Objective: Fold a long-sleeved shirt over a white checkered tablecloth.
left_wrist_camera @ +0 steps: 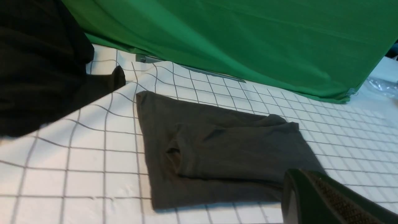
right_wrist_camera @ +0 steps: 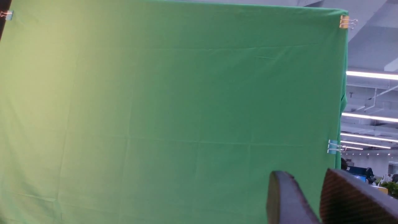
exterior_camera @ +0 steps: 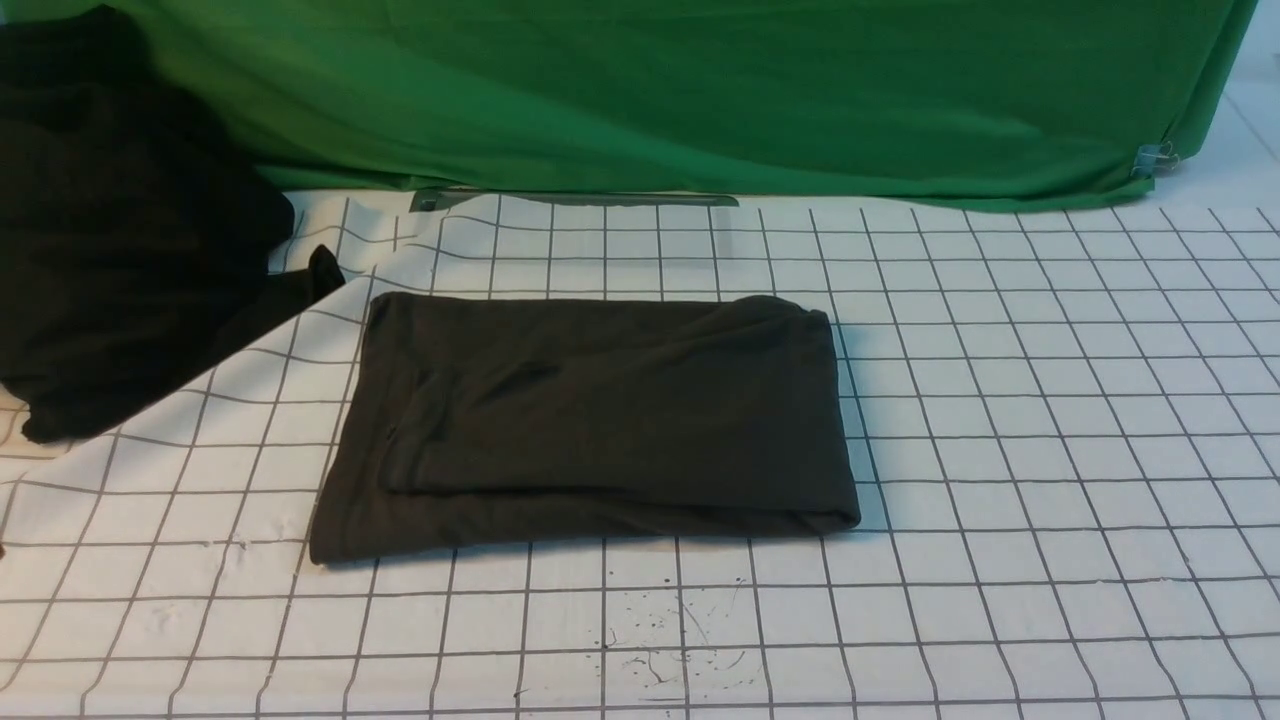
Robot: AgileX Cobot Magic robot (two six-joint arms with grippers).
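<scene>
Shirt first: the long-sleeved shirt [exterior_camera: 590, 425] lies folded into a flat rectangle on the white checkered tablecloth [exterior_camera: 1050, 450], near the middle of my counter, with no print or label showing. My front view shows neither of my arms, only the shirt, a blacker heap of cloth [exterior_camera: 120, 230] at the far left overlapping a lifted corner of the tablecloth, and some dark specks [exterior_camera: 660, 630] on the near squares. My left wrist view adds what the front lacks: both dark fingers of my left gripper [left_wrist_camera: 329, 202] hang at the shirt's near corner, apart from the fabric as far as I can see; they are shut together. My right wrist view looks away from the counter: my right gripper [right_wrist_camera: 314, 199] points at the green cloth [right_wrist_camera: 171, 109], its two fingers slightly parted and holding nothing. That view also shows binder clips [right_wrist_camera: 334, 146] on the cloth's edge and, past it, ceiling strip lights [right_wrist_camera: 370, 74] of a large room.
</scene>
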